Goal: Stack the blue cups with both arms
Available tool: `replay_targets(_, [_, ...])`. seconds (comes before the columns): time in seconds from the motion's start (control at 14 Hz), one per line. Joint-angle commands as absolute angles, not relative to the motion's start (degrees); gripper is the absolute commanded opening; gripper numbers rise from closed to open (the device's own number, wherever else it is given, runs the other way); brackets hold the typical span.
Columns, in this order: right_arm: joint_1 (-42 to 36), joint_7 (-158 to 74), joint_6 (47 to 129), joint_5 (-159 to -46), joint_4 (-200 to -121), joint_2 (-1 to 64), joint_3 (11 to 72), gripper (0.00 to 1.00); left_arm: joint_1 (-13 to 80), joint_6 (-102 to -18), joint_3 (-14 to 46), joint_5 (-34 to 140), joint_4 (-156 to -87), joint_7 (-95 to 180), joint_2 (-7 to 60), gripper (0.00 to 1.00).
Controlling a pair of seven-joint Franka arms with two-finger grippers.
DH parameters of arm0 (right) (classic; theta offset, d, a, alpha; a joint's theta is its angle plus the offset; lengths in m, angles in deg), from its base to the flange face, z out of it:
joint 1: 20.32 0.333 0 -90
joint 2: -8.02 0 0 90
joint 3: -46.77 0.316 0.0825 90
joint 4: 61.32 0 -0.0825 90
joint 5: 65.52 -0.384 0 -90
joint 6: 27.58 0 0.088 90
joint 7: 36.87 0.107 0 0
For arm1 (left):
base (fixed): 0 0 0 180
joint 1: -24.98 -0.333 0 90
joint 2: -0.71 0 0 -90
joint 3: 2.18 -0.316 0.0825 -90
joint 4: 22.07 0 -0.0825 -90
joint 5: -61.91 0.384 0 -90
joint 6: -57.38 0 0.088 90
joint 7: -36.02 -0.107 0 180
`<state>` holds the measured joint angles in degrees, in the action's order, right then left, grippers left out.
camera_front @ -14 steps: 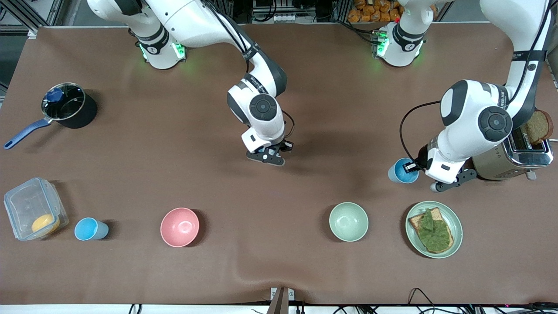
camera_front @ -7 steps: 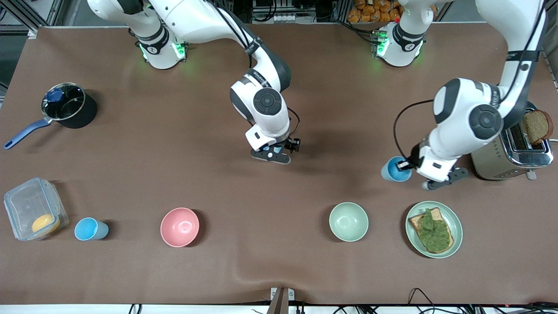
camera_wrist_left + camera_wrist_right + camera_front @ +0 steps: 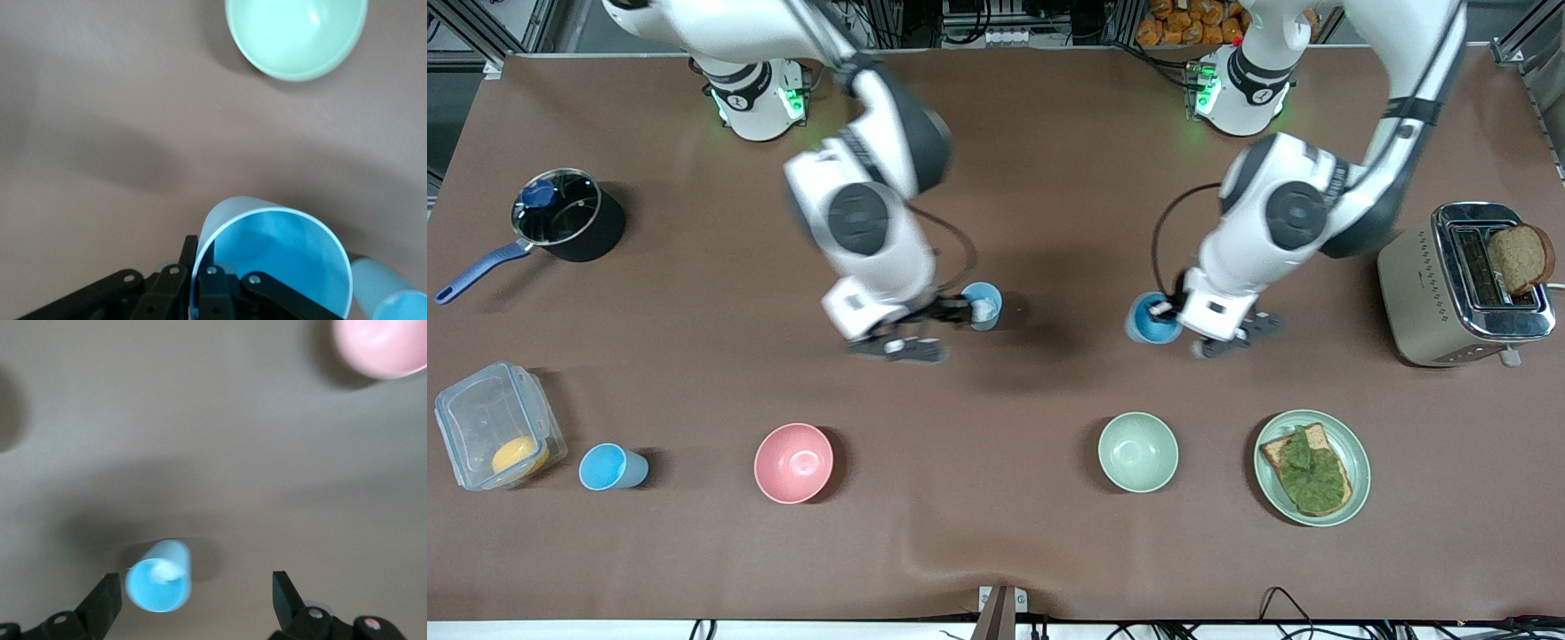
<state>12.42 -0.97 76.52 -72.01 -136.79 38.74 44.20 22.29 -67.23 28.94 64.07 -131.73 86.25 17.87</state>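
My left gripper [image 3: 1167, 311] is shut on the rim of a bright sky-blue cup [image 3: 1147, 322] and holds it above the table, between the toaster and the table's middle. In the left wrist view the fingers [image 3: 200, 250] pinch that cup's wall [image 3: 280, 260]. A paler blue cup [image 3: 983, 305] with a whitish inside stands in the middle of the table. My right gripper [image 3: 951, 313] is open and empty beside it. In the right wrist view [image 3: 195, 587] that cup [image 3: 160, 580] lies near one finger. Another sky-blue cup [image 3: 612, 467] stands beside the clear box.
A pink bowl [image 3: 793, 462] and a pale green bowl [image 3: 1137, 452] stand nearer the front camera. A plate [image 3: 1360, 449] with topped toast and a toaster [image 3: 1414, 276] are at the left arm's end. A pot [image 3: 567, 218] and a clear box [image 3: 480, 409] are at the right arm's end.
My left arm carried its blue cup toward the table's middle. My right arm swung toward its own end, and the paler cup now shows standing free on the table.
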Motion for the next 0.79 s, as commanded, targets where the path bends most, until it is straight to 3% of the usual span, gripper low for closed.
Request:
replay_targets(0.0, [5.3,-10.6,71.3,-72.6,-138.0,34.1,45.4,1.00,28.1,-66.9,28.7,64.5,-127.2,92.7,21.7,0.00])
replay_targets(0.5, [-11.0,-34.0,55.0,-71.8,-138.0,24.0,45.3,1.00,45.4,-66.9,26.7,75.9,-109.4,115.7,37.3,0.00])
replay_targets(0.71, [-12.8,-34.7,54.4,-70.9,-140.1,19.6,45.3,1.00,50.5,-66.9,24.3,77.8,-108.6,119.3,38.8,0.00])
